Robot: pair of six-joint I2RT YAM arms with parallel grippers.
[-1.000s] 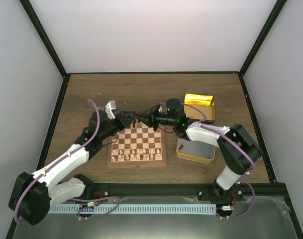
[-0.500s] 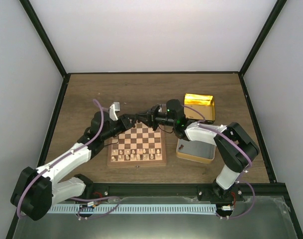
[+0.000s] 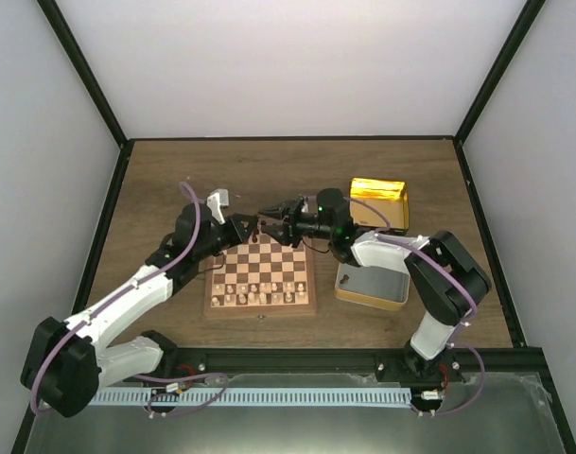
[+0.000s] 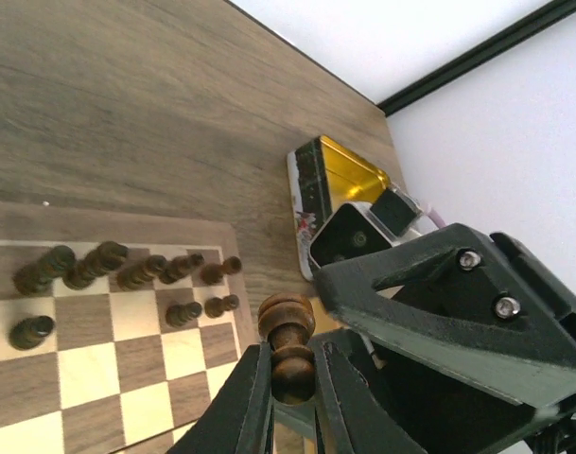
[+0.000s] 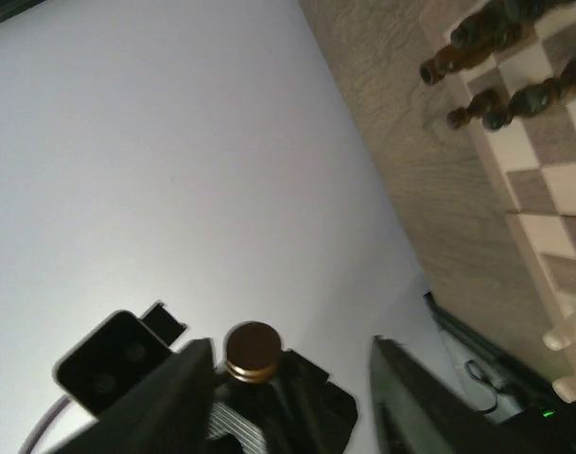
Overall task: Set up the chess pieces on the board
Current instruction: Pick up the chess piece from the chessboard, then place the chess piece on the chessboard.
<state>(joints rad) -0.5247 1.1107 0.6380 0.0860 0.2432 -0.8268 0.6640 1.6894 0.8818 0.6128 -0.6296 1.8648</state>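
Clamped in the left tool (image 4: 289, 383) sits one dark chessman (image 4: 287, 326).

- You have one board (image 3: 262, 310).
- Two gold tin parts — far tin (image 3: 379, 192), near tray (image 3: 371, 289).
- One dark chess piece (image 4: 288, 331) in your left end effector (image 4: 290, 364).
- Dark chess pieces (image 4: 98, 263) standing on the board: at least eight, crowded.
- Pale chessmen (image 3: 254, 300) — too small to count.

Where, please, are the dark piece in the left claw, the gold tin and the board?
dark piece (image 4: 289, 348), left wrist view, on its stem.
gold tin (image 3: 378, 189), top external view, on its gold upper face.
board (image 3: 265, 267), top external view, on the bare middle squares.
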